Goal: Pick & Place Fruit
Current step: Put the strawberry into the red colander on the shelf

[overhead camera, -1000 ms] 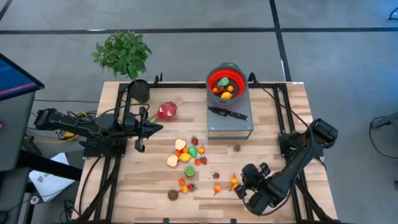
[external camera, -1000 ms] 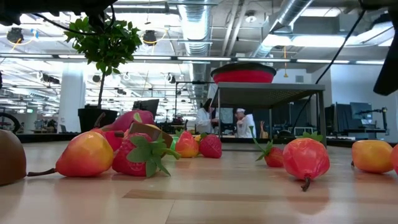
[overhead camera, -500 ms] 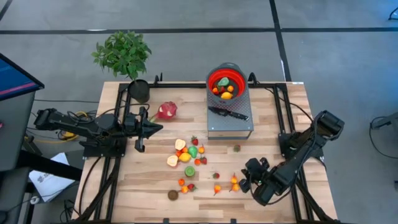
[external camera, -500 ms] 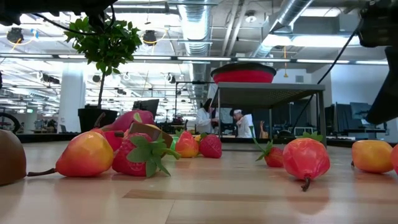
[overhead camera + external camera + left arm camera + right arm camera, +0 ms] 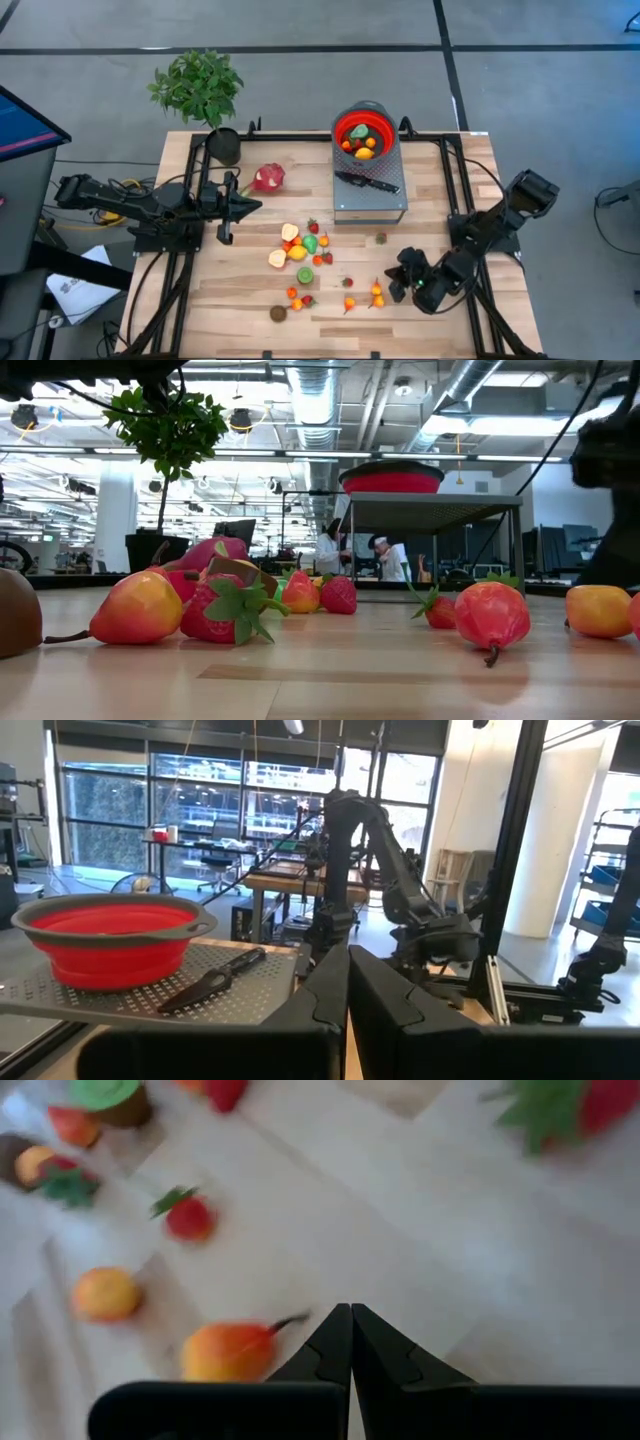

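Note:
Several small toy fruits [image 5: 300, 255] lie scattered on the middle of the wooden table. The pink-red dragon fruit [image 5: 268, 178] lies further back on the left. More fruits sit in the red bowl [image 5: 347, 126]. My right gripper [image 5: 392, 290] is shut and slants down near the table's front right, just right of two small orange fruits [image 5: 377, 292]. In the right wrist view its tips [image 5: 348, 1320] stand close by the stem of an orange-yellow pear [image 5: 225, 1352]. My left gripper [image 5: 257, 206] is shut, level above the table's left side.
The bowl stands on a grey perforated stand [image 5: 352, 205], with a black-handled knife [image 5: 368, 182] beside it. A potted plant [image 5: 200, 85] is at the far left corner. A black frame [image 5: 300, 137] borders the table. In the low view a brown fruit [image 5: 15, 610] lies at the left.
My right arm has drawn back toward the table's far right and sunk. Its gripper has tipped further down and ended beside the orange fruits at the front. It has stayed shut.

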You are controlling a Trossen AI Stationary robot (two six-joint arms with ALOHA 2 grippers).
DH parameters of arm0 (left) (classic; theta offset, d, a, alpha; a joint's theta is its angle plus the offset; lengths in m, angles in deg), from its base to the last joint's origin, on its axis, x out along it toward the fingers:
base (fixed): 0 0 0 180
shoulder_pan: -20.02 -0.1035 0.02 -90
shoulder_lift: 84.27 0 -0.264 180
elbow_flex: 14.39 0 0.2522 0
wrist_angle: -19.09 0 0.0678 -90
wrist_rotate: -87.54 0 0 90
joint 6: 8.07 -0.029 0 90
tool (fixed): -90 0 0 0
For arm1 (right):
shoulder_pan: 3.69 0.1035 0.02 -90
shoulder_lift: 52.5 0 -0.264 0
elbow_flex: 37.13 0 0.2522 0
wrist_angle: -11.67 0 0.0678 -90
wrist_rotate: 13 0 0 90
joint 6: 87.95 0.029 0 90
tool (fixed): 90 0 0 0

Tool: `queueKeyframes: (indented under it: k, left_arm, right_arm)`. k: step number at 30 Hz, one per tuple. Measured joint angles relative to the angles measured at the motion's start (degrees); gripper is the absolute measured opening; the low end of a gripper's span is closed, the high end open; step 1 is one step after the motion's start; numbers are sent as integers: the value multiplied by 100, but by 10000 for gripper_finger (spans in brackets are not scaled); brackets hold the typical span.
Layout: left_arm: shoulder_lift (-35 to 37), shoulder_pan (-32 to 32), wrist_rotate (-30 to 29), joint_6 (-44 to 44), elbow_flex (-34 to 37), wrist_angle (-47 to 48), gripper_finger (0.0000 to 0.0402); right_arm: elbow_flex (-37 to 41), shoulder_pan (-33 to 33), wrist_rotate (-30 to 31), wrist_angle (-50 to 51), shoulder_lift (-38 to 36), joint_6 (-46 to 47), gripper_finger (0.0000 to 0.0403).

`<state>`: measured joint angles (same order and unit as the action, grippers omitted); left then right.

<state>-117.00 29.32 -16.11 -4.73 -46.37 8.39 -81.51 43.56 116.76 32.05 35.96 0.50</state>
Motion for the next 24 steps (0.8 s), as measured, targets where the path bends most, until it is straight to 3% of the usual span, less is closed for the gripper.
queueKeyframes:
  k: [8,15,19,24]
  left_arm:
    - [0,0,0,-1,0,0,3]
    - [0,0,1,-1,0,2,3]
    - [-1,0,1,-1,0,1,3]
    - [-1,0,0,-2,0,0,3]
  right_arm:
    - [11,-366,211,113,0,-921,0]
    - [10,-668,-42,127,0,-953,7]
    - [10,-809,-242,154,0,-956,44]
    - [10,-906,-245,152,0,-953,135]
